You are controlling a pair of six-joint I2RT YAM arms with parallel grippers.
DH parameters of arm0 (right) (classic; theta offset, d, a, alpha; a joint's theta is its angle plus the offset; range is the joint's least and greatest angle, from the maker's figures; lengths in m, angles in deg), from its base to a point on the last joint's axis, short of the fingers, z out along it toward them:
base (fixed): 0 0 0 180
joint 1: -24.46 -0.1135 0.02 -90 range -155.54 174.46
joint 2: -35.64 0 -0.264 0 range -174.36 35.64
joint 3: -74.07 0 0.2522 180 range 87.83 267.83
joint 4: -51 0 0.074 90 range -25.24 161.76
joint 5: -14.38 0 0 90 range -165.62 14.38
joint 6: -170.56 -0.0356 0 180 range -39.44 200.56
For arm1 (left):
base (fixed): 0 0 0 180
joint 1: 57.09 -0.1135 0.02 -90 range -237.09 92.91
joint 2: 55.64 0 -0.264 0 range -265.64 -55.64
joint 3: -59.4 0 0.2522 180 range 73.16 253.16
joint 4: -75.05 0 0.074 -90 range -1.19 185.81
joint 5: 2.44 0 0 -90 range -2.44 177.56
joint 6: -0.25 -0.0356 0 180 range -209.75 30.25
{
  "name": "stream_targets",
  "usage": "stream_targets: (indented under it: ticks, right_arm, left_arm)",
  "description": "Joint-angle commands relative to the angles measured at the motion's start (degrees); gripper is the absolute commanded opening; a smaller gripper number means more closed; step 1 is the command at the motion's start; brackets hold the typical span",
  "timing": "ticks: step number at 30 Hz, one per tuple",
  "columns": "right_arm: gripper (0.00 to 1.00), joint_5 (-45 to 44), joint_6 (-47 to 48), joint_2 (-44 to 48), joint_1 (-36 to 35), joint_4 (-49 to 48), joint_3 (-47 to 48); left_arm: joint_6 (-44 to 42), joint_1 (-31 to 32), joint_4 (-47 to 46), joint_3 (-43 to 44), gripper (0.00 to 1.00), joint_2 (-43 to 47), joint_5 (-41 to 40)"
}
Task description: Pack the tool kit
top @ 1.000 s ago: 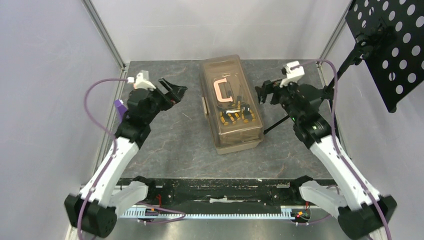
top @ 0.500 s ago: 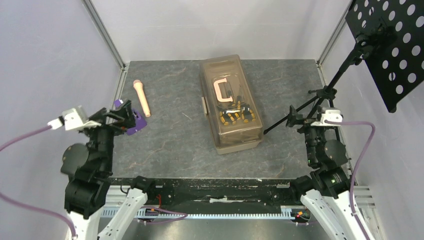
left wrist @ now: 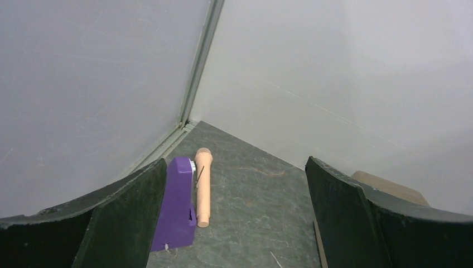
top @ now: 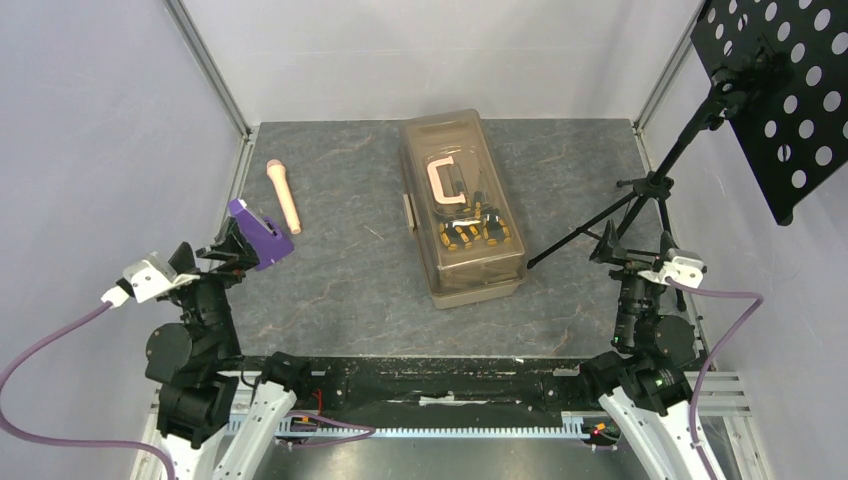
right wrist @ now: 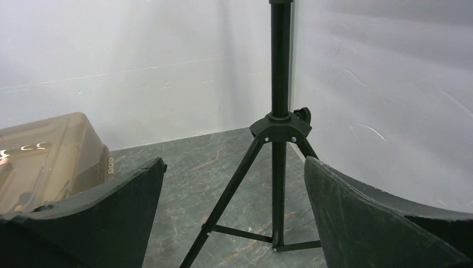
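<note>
The tan translucent toolbox (top: 462,205) lies closed mid-table, its pinkish handle (top: 443,185) on the lid. Orange-and-black screwdrivers (top: 472,232) show through the lid; I cannot make out the knife or the hammer. A corner of the box shows in the left wrist view (left wrist: 385,187) and its end in the right wrist view (right wrist: 50,156). My left gripper (top: 222,250) (left wrist: 235,167) is open and empty near the table's near left, well away from the box. My right gripper (top: 612,250) (right wrist: 234,162) is open and empty at the near right, facing the tripod.
A purple block (top: 262,238) (left wrist: 177,204) and a beige rod (top: 283,195) (left wrist: 203,187) lie at the left, just ahead of my left gripper. A black tripod stand (top: 640,200) (right wrist: 279,128) carrying a perforated board (top: 780,90) stands at the right edge. Walls enclose the table.
Both arms have drawn back from beside the toolbox toward the near edge, uncovering the purple block and beige rod. The toolbox has not moved.
</note>
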Motion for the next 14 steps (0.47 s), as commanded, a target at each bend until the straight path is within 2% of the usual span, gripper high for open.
stream_targets:
  ticks: [1,5,14]
  right_arm:
    - [0.98,-1.4,1.0,-0.9,0.0,-3.3,0.2]
    - [0.98,-1.4,0.7,-1.4,0.0,-3.9,-0.2]
    - [0.98,-1.9,2.2,-4.7,0.0,-7.7,1.7]
  left_arm:
    - [-2.4,-0.1,-10.3,-3.3,1.00,0.9,-5.3]
    - [-2.0,-0.1,-13.9,-7.1,1.00,2.5,-6.6]
    - [-0.5,0.0,-15.4,-8.8,1.00,1.9,-6.4]
